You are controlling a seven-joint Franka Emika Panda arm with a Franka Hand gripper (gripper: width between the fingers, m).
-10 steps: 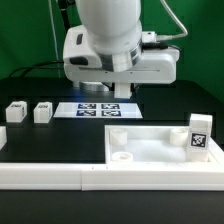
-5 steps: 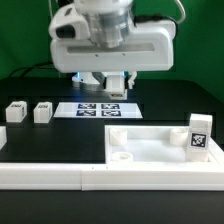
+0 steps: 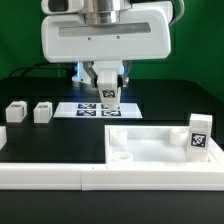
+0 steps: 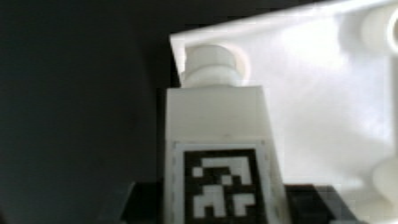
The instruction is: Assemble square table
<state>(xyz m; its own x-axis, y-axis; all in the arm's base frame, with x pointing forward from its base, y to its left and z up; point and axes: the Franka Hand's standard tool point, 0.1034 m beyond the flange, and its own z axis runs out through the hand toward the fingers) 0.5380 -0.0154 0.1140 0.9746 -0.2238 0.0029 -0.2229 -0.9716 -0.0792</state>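
My gripper (image 3: 108, 90) hangs above the back of the table, shut on a short white tagged leg (image 3: 109, 95) that points down. In the wrist view the leg (image 4: 217, 120) fills the middle, its tag near my gripper (image 4: 217, 208), with dark fingers (image 4: 135, 202) on both sides. The white square slab (image 3: 150, 148) lies at the exterior view's front right, with round sockets near its left corners; it also shows in the wrist view (image 4: 320, 90). One tagged leg (image 3: 200, 135) stands upright at its right end. Two more legs (image 3: 15, 112) (image 3: 42, 112) sit at the left.
The marker board (image 3: 90, 108) lies flat under my gripper. The long white L-shaped border wall (image 3: 55, 172) runs along the front edge and up the left side. The black table top (image 3: 60, 140) lies between the wall and the slab.
The arm has risen and shifted toward the exterior view's left. The fingers and the held leg now show below the hand, over the marker board.
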